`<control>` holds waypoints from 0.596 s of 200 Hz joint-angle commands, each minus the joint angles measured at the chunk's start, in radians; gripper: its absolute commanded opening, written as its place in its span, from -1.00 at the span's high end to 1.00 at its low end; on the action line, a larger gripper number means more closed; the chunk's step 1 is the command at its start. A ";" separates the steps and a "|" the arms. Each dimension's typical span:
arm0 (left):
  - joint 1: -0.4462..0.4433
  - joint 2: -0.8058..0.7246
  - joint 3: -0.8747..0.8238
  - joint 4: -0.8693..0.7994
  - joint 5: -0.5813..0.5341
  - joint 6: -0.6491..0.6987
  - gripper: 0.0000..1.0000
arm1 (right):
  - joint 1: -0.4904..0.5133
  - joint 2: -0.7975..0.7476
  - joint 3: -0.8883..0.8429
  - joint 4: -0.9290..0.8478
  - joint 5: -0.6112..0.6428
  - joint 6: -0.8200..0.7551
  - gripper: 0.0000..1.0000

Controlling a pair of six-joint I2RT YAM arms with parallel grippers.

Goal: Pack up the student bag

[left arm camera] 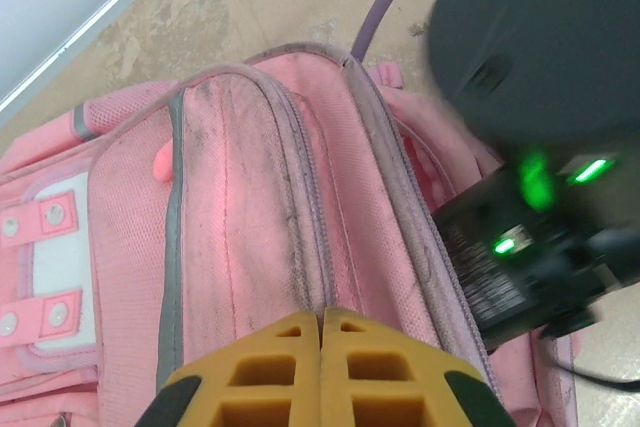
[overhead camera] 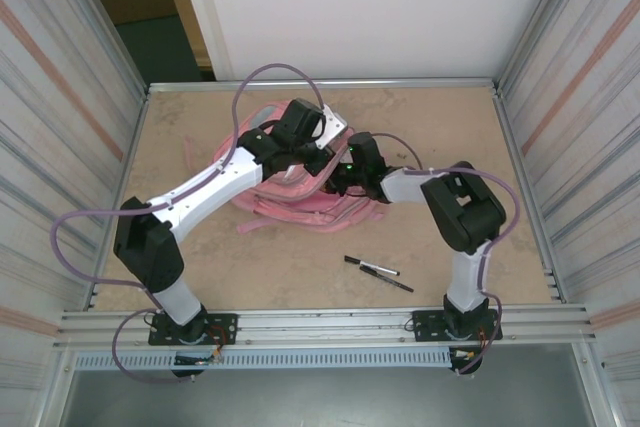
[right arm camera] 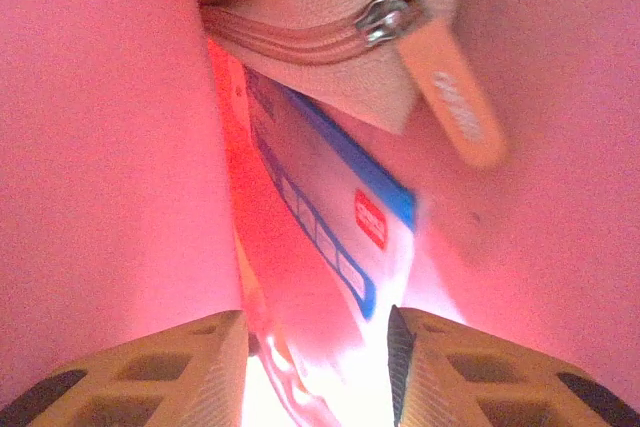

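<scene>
Both arms (overhead camera: 215, 187) sprawl over the pink bag (overhead camera: 295, 211) from above, covering part of it. Inside, a white card (right arm camera: 320, 197) with a blue edge comes up blurred, print unreadable, its lower end lost in glare between the fingers of the right pincer (right arm camera: 318, 347).

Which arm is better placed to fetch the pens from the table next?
Right, probably: the pens lie near its base and the right hand is open, while the left hand is shut over the student bag.

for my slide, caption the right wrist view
Right gripper, jaws apart, by a blue-edged white card inside the pink student bag, zipper pull above.
</scene>
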 commanded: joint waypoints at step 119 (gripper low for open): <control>0.159 -0.248 -0.394 0.157 0.504 -0.524 -0.18 | -0.136 -0.759 -0.135 -0.800 0.432 -0.762 0.17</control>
